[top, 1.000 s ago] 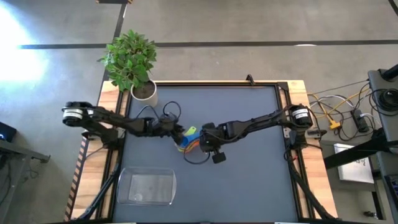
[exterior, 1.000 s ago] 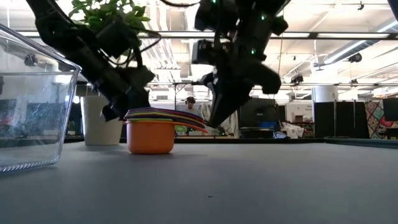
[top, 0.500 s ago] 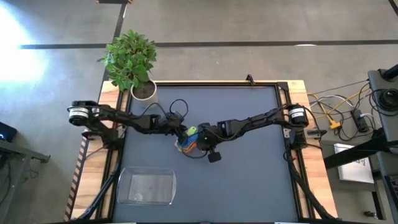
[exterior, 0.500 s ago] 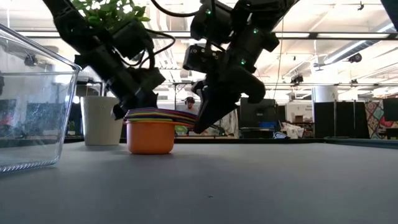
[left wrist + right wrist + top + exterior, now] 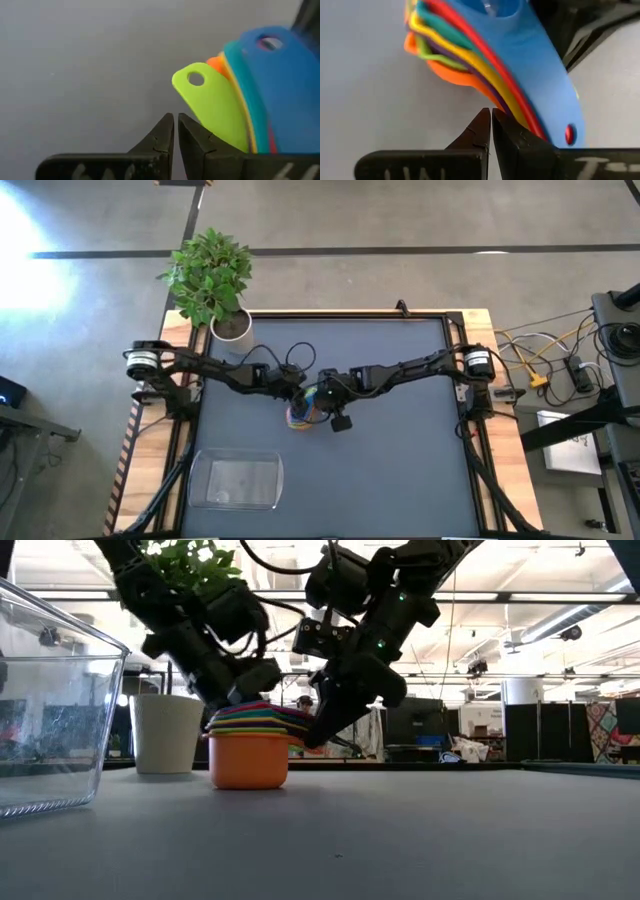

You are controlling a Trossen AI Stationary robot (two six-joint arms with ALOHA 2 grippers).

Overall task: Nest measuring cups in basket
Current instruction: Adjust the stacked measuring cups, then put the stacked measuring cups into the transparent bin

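The measuring cups (image 5: pixel 300 415) stand nested in one stack at the middle of the table. The orange cup (image 5: pixel 248 762) is at the bottom on its base, and the coloured rims are layered above it. The flat handles fan out from the stack: a green one (image 5: pixel 215 105), a blue one (image 5: pixel 280 75). My left gripper (image 5: pixel 291 391) is shut at the stack's left side. My right gripper (image 5: pixel 321 394) is shut at its right side, by the handles. The clear basket (image 5: pixel 237 480) sits apart, near the table's front left. My left gripper (image 5: pixel 175 131) is shut, and the outer side of one finger (image 5: pixel 200 142) lies against the edge of the green handle (image 5: pixel 227 130), coming down at a slant from the table's left. The stack stays on the table. My right gripper (image 5: pixel 490 127) is shut, and the outer side of one finger (image 5: pixel 517 145) rests against the lower handles of the fan (image 5: pixel 512 112), below the blue handle (image 5: pixel 545 75). It slants down from the table's right.
A white pot (image 5: pixel 232 328) with a green plant stands at the table's far left corner, seen behind the stack as the pot (image 5: pixel 165 732) in the low view. The basket's clear wall (image 5: pixel 50 690) rises at the near left. The table's right half is bare dark mat (image 5: pixel 400 460).
Both grippers have closed in on the stack from either side, the left one moving right and the right one moving left. The fanned handles have been pushed closer together, and the stack has shifted slightly toward the table's right.
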